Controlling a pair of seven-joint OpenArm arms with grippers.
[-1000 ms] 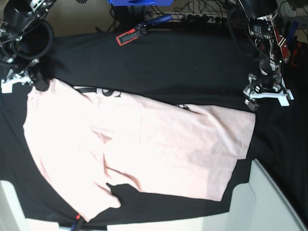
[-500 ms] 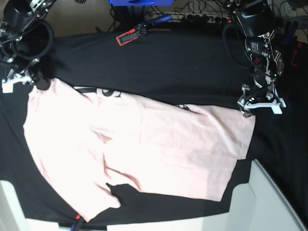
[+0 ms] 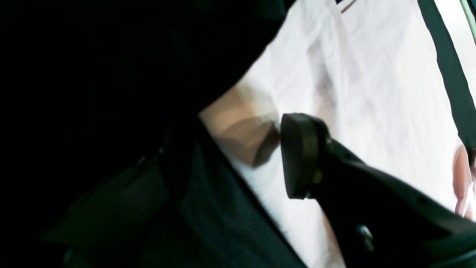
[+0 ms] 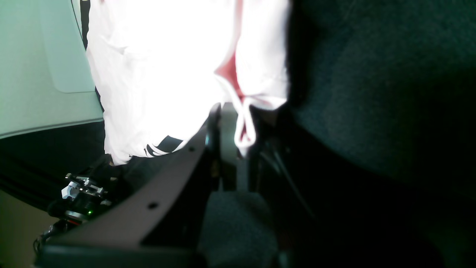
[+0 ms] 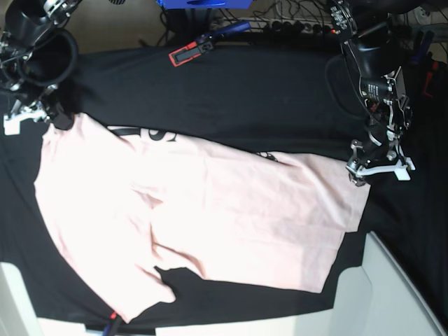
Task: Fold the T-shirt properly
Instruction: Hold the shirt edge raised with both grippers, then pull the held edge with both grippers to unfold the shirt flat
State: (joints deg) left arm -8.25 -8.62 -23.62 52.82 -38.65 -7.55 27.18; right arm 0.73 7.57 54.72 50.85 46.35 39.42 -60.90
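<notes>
Over at the far corner of the T-shirt [image 5: 210, 210], which lies spread on the black cloth [image 5: 266, 98], the left gripper [image 5: 378, 168] has dropped down to the hem within the last second, jaws apart around the corner. The right gripper [image 5: 31, 119] has stayed pinched on the opposite corner, as far as I can tell. Both corners look nearly ready for lifting.

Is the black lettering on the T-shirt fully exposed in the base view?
No, the T-shirt lies plain side up and only a strip of lettering peeks out at its far edge.
</notes>
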